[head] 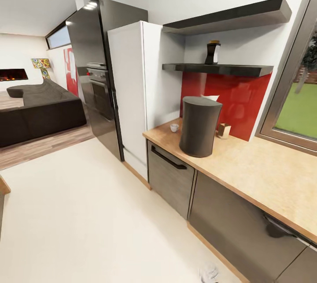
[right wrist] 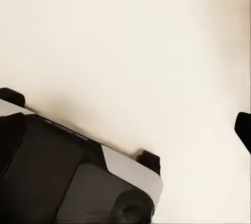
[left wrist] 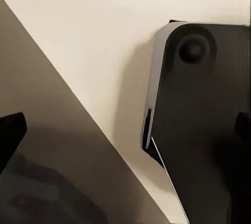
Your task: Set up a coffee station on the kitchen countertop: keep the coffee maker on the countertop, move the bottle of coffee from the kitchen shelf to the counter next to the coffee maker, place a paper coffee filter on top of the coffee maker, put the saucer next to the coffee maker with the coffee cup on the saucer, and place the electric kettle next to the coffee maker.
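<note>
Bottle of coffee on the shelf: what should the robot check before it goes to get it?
1. Bottle of coffee upright on the lower shelf: ok.
2. Coffee maker on the countertop: ok.
3. Free counter beside the coffee maker, window side: ok.
4. Left pincer carrying nothing, fingertips wide apart over the floor: ok.
5. Right pincer carrying nothing, fingertips wide apart: ok.
6. Close enough to reach the shelf: cannot tell; the arms hang low by the robot's base and the counter looks some way off.
</note>
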`<state>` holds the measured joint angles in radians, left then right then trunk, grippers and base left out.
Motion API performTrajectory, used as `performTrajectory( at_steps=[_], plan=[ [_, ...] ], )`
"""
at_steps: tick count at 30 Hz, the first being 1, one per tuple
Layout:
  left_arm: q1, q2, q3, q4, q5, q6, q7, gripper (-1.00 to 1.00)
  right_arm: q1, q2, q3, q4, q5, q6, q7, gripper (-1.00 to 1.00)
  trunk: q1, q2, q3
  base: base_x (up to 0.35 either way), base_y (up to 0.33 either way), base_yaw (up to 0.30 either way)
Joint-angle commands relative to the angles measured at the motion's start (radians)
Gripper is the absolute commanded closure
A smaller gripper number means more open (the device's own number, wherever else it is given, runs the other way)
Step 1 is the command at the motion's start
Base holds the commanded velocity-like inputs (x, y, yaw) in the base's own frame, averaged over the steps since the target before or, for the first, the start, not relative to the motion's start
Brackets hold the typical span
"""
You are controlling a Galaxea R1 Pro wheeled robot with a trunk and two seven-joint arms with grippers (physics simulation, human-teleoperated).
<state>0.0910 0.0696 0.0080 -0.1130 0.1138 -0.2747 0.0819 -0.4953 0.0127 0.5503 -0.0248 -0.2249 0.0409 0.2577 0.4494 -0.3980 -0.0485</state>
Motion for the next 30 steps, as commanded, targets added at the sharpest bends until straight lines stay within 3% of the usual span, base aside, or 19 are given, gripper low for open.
performTrajectory(
  at_steps=[1, 2, 4, 9, 11, 12, 15, 19, 30],
  plan=[
    [0.0, -0.006, 0.0, -0.013, 0.008, 0.0, -0.001, -1.0, 0.018, 0.0, 0.006, 0.0, -0.012, 0.004, -0.048, -1.0, 0.001, -0.002, -0.002, 0.0, 0.0, 0.0],
    [-0.001, -0.016, -0.001, -0.025, 0.007, 0.0, -0.001, -1.0, 0.041, 0.0, 0.005, 0.0, -0.015, 0.004, -0.107, -1.0, 0.001, -0.002, -0.002, 0.0, 0.0, 0.0],
    [-0.002, -0.027, -0.002, -0.032, 0.006, 0.0, -0.001, -1.0, 0.066, 0.0, 0.004, -0.001, -0.019, 0.004, -0.156, -1.0, 0.001, -0.002, -0.002, 0.0, 0.0, 0.0],
    [-0.005, -0.035, -0.001, -0.045, 0.008, 0.001, -0.001, -1.0, 0.112, 0.014, -0.034, -0.002, -0.023, 0.004, -0.192, -1.0, 0.001, -0.002, -0.002, 0.0, 0.0, 0.0],
    [-0.005, -0.038, -0.001, -0.048, 0.009, 0.0, -0.001, -1.0, 0.128, 0.022, -0.086, -0.003, -0.024, 0.004, -0.195, -1.0, 0.001, -0.002, -0.002, 0.0, 0.0, 0.0],
    [-0.005, -0.04, -0.001, -0.049, 0.008, -0.001, -0.001, -1.0, 0.134, 0.024, -0.134, -0.002, -0.022, 0.003, -0.195, -1.0, 0.001, -0.002, -0.002, 0.0, 0.0, 0.0],
    [-0.005, -0.043, -0.001, -0.049, 0.008, -0.001, -0.001, -1.0, 0.138, 0.023, -0.186, -0.002, -0.018, 0.001, -0.195, -1.0, 0.001, -0.002, -0.002, 0.0, 0.0, 0.0],
    [-0.005, -0.037, -0.001, -0.044, 0.01, -0.004, -0.001, -1.0, 0.139, 0.022, -0.204, -0.003, -0.017, -0.001, -0.196, -1.0, 0.001, -0.002, -0.002, 0.0, 0.0, 0.0],
    [-0.002, -0.03, 0.009, -0.036, 0.017, -0.015, -0.002, -1.0, 0.141, 0.021, -0.208, -0.002, -0.019, 0.0, -0.194, -1.0, 0.001, -0.002, -0.002, 0.0, 0.0, -0.003]
  ],
)
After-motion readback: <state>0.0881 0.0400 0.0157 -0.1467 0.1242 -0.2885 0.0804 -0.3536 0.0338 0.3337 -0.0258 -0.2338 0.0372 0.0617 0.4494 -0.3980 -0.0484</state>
